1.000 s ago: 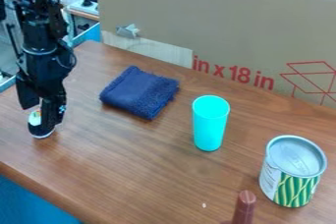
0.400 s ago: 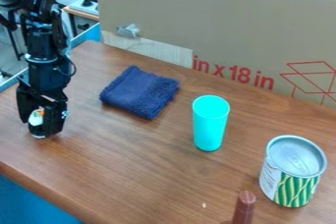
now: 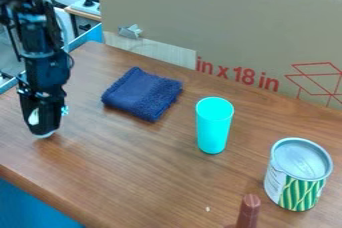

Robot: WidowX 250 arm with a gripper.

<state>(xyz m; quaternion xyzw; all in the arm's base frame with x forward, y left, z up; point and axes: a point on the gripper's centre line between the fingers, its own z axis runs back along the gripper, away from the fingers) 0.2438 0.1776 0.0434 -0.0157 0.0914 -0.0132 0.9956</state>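
Small white object (image 3: pixel 33 117), partly covered by the black two-finger gripper (image 3: pixel 43 131), is at the left of the brown wooden table (image 3: pixel 143 164); I cannot tell whether the pincer is spread or pinching it. A folded navy-blue cloth (image 3: pixel 141 94) lies to its right and farther back. Beyond that, a turquoise cup (image 3: pixel 214 126) stands upright, then a silver-topped can with a green-patterned label (image 3: pixel 298 174) (a reddish-brown rod (image 3: pixel 248 212) is nearer). A large cardboard panel (image 3: pixel 220 19) blocks the far side.
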